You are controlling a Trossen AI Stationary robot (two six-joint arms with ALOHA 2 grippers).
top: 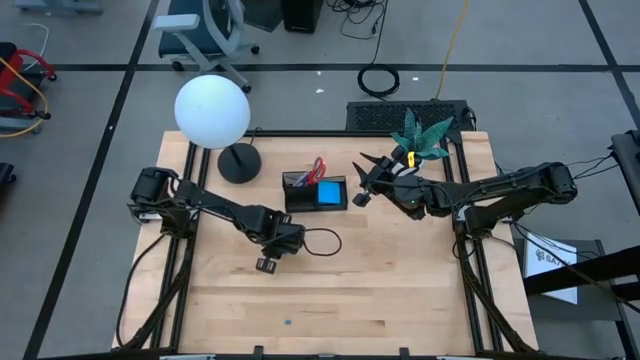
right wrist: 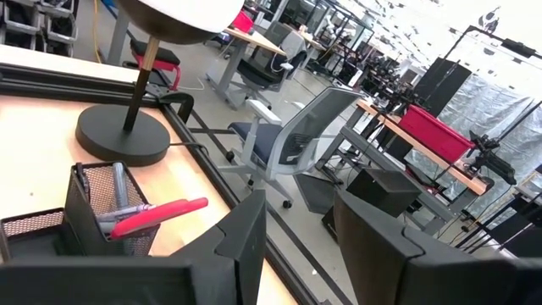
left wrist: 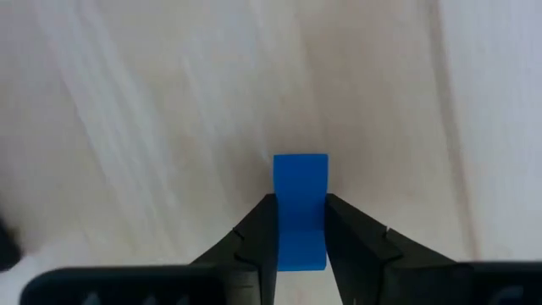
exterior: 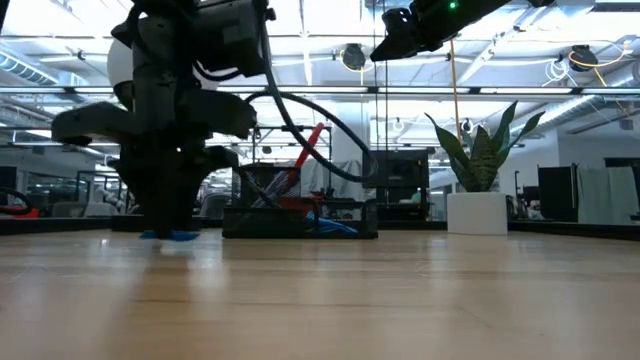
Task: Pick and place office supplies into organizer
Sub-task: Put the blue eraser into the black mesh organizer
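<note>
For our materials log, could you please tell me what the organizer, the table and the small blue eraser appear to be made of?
The organizer looks like black metal mesh: a fine grid shows in its walls. The table appears to be light wood, matte, with visible plank lines and grain. The eraser, between the left gripper fingers, looks like smooth, matte blue rubber or plastic; which one cannot be told.

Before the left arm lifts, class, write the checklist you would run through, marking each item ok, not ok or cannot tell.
1. Left gripper has the eraser between its fingers: ok.
2. Eraser clear of the table: cannot tell; it sits low at the wood.
3. Organizer has free room: cannot tell; scissors and blue note pad are already in it.
4. Right gripper out of the way: not ok, it is raised just beside the organizer.
5. Right gripper empty: ok, open.
</note>
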